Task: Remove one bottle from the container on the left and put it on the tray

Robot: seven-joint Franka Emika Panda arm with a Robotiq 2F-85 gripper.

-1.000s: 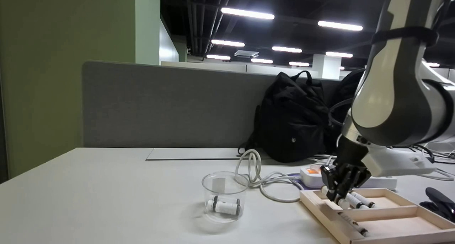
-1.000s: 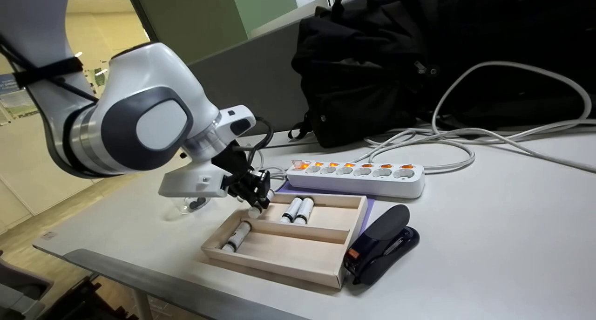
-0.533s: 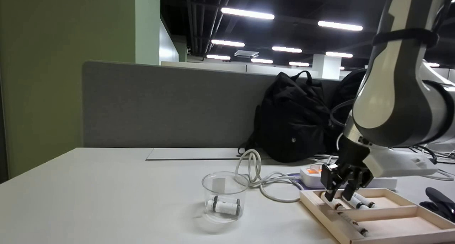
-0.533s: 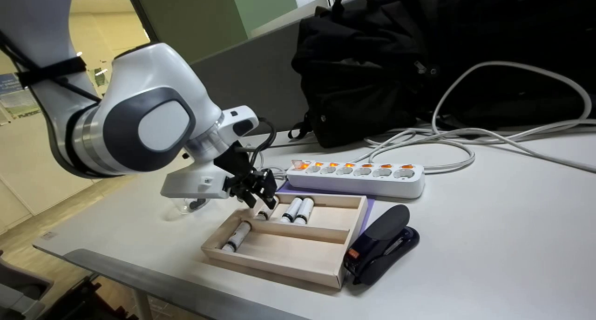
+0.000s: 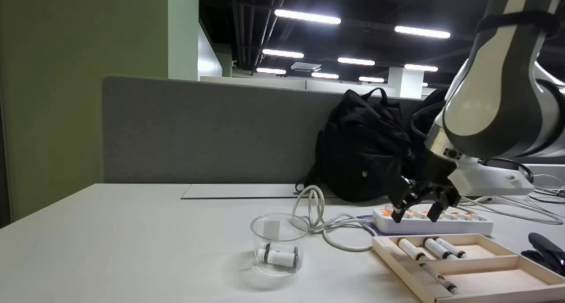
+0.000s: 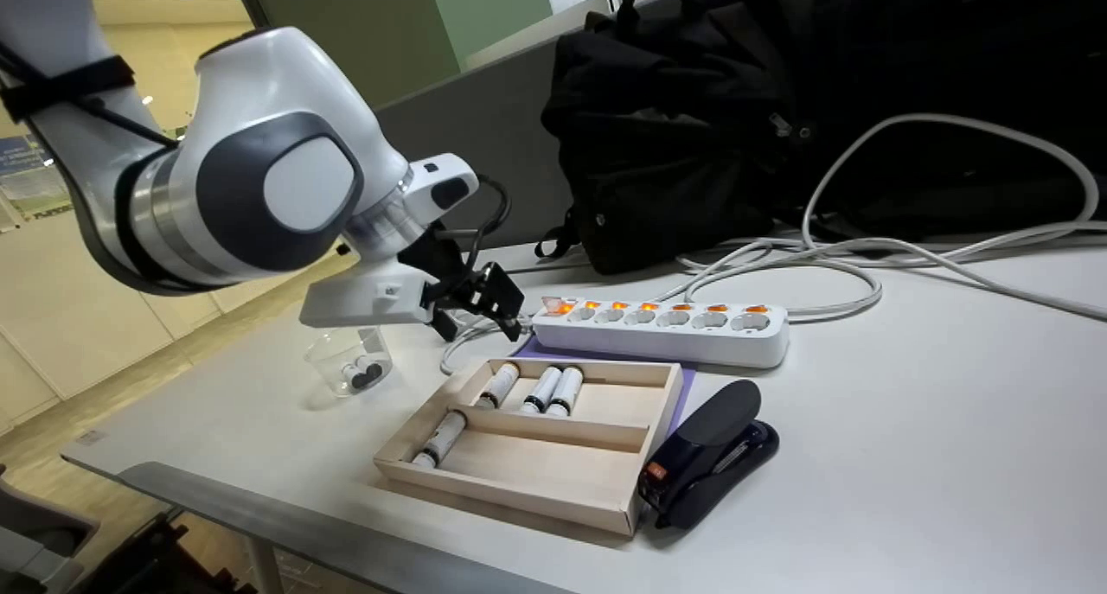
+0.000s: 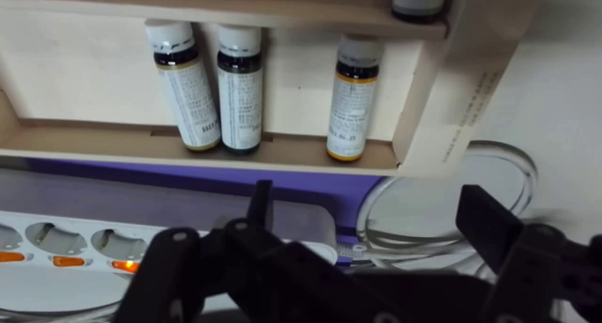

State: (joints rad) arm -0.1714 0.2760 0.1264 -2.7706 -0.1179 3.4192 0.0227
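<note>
In an exterior view my pincer (image 5: 416,215) hangs in the air near one end of the white power strip (image 5: 441,226), its fingers (image 5: 435,211) spread well apart. Lower down sits the tray (image 5: 397,272); in its far compartment a bottle (image 5: 410,249) lies on its side near the end wall, with two more bottles (image 5: 438,249) to its right, and a fourth bottle (image 5: 438,277) lies in the near compartment. Well off to the left on the pale table (image 5: 132,250) stands the clear container (image 5: 280,240), two bottles (image 5: 278,257) lying in its bottom.

In an exterior view the gap between my fingers (image 6: 510,326) shows as well, above the table past the tray's far side. Three bottles lie beyond the tray's inner wall and one on the near side; the container stands to the left of my fingertips, with its pair. A dark stapler (image 6: 713,456) lies just beside the tray.

In the wrist view my fingertips are far apart, one before the power strip, one before a coil of cable (image 7: 529,172). The lone bottle by the end wall has orange bands; the other two lie just beside each other. Only the end of the fourth bottle shows at the top edge.
</note>
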